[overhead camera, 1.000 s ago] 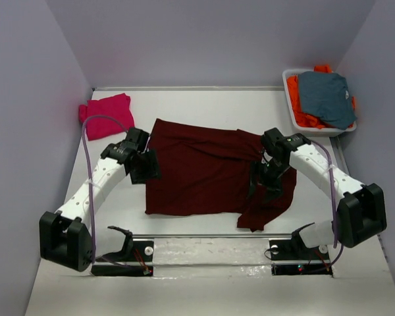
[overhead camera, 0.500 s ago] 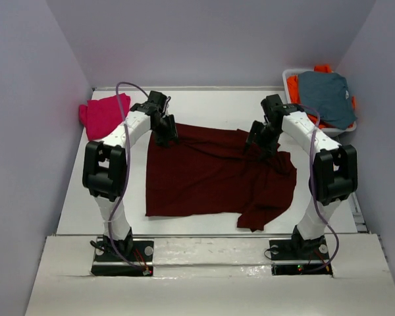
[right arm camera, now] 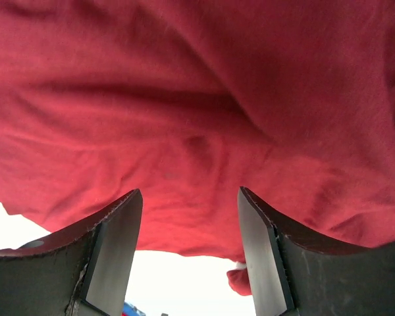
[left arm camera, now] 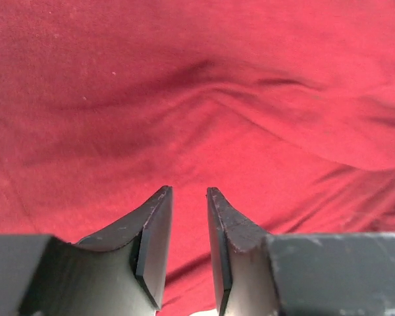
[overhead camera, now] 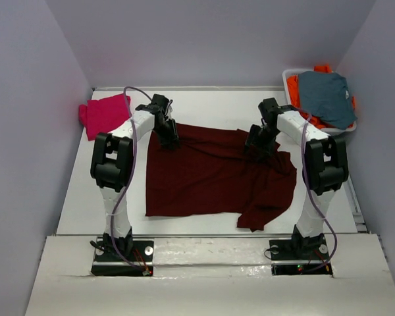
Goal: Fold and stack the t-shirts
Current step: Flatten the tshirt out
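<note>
The dark maroon t-shirt (overhead camera: 207,174) lies spread on the white table, its right side bunched and folded over. My left gripper (overhead camera: 169,137) is down on its far left corner. In the left wrist view the left gripper (left arm camera: 189,191) has its jaws a narrow gap apart, with maroon cloth (left arm camera: 204,99) showing through the gap and nothing visibly pinched. My right gripper (overhead camera: 259,146) is at the shirt's far right edge. In the right wrist view the right gripper (right arm camera: 189,192) stands partly open, straddling the cloth's edge (right arm camera: 184,197). A magenta-pink t-shirt (overhead camera: 104,114) lies folded at the far left.
A white tray (overhead camera: 295,118) at the back right holds an orange garment (overhead camera: 301,113) with a grey-blue one (overhead camera: 326,95) on top. Grey walls close in on both sides and the back. Bare table (overhead camera: 204,102) lies beyond the shirt.
Both arms have reached from the shirt's middle sides to its far edge. The left jaws have narrowed a good deal; the right jaws have closed slightly. The shirt lies as before.
</note>
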{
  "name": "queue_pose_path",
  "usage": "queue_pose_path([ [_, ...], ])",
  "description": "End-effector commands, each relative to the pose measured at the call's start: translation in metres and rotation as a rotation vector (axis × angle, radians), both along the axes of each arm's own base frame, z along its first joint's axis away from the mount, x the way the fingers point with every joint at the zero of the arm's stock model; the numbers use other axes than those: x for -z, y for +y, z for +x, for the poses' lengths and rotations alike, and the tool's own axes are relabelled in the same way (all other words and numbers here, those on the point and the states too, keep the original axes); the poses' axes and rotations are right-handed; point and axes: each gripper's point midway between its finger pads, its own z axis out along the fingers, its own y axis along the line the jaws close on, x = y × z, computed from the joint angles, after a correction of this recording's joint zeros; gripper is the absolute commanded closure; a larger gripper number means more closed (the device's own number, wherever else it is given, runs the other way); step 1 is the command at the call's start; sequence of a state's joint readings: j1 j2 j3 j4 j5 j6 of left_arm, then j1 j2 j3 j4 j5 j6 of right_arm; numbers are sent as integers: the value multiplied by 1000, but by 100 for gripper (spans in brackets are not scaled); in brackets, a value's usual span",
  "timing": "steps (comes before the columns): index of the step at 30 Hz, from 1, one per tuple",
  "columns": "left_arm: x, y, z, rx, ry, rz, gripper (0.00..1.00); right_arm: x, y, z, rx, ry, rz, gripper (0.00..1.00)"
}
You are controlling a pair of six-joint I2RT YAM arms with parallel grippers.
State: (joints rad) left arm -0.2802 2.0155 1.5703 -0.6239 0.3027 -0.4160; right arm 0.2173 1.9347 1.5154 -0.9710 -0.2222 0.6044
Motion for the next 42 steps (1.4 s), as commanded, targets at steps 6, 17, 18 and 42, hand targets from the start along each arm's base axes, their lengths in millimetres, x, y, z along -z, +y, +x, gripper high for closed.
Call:
queue_pose_path([
  [6, 18, 3, 5, 26, 40, 40, 84, -11, -9, 49, -13, -82, -88, 34],
  [17, 26, 3, -2, 33, 63, 36, 91, -34, -106, 53, 148, -130, -319, 33],
  [18, 27, 2, -2, 35, 64, 35, 91, -37, -110, 53, 151, -137, -339, 32],
  [42, 33, 1, -2, 45, 80, 33, 91, -2, -124, 39, 134, -62, -376, 44],
])
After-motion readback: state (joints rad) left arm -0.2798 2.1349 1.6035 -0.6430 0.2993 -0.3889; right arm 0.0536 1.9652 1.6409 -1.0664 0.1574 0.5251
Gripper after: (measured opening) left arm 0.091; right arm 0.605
